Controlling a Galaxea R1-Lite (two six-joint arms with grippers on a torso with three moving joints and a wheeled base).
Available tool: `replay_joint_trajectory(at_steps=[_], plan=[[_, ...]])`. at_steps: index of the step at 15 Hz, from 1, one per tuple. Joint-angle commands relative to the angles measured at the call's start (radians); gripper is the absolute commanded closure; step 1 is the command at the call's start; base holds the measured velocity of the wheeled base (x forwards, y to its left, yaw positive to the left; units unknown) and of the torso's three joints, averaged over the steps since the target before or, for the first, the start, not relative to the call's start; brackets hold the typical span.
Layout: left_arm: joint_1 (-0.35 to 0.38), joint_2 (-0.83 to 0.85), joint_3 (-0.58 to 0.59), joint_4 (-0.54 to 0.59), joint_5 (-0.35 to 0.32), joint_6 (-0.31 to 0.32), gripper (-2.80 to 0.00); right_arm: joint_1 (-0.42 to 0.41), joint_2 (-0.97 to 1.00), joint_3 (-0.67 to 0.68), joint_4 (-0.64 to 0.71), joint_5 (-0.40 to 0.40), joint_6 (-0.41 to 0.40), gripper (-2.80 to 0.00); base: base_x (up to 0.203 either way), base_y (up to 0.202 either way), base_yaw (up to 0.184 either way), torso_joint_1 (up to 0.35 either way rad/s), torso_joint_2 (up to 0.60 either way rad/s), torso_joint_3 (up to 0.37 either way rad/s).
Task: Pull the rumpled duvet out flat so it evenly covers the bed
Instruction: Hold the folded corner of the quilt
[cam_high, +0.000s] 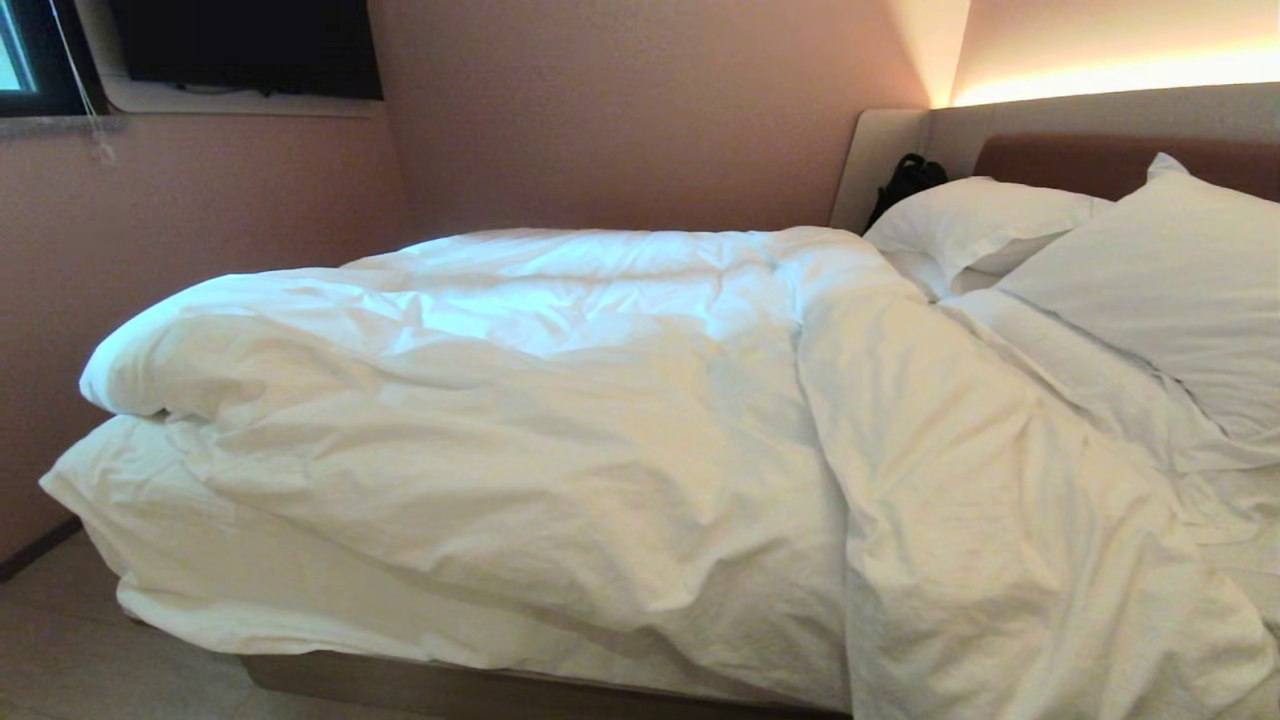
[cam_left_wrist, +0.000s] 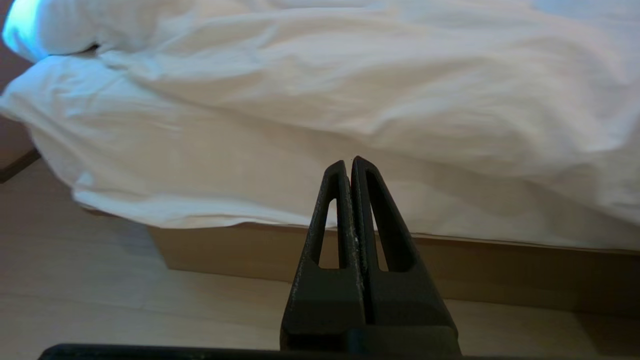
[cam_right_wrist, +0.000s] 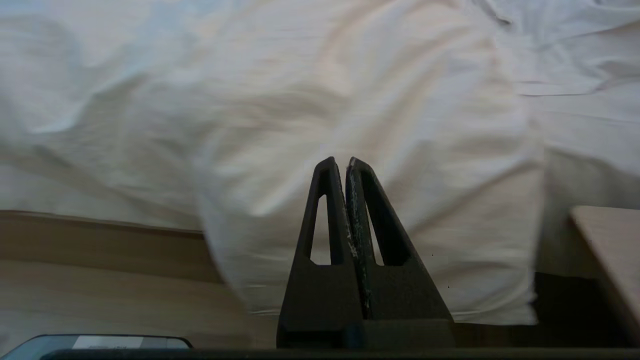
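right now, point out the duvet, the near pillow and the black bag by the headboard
duvet (cam_high: 520, 400), head view, rumpled middle
near pillow (cam_high: 1170, 290), head view, its front face
black bag (cam_high: 908, 180), head view, its body

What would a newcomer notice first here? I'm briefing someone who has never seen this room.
The big white duvet dominates: it lies bunched in a puffy, creased heap over the foot end of the bed, one fold spilling over the near side. Two white pillows lean at the beige headboard on the right, under a glowing light strip. Both hands, left and right, are shut, short of the bedding.

Left hand (cam_left_wrist: 351, 161) and right hand (cam_right_wrist: 341, 161) both closed, holding nothing.
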Motion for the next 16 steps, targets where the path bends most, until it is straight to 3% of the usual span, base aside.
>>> replay_joint_trajectory(at_steps=[1, 16], plan=[[0.000, 0.000, 0.000, 0.000, 0.000, 0.000, 0.00, 0.001, 0.001, 0.000, 0.000, 0.000, 0.000, 0.00, 0.000, 0.199, -0.002, 0.002, 0.00, 0.002], [0.000, 0.000, 0.000, -0.002, -0.003, 0.003, 0.00, 0.001, 0.001, 0.000, 0.000, 0.000, 0.000, 0.00, 0.000, 0.194, 0.000, 0.003, 0.00, 0.003]])
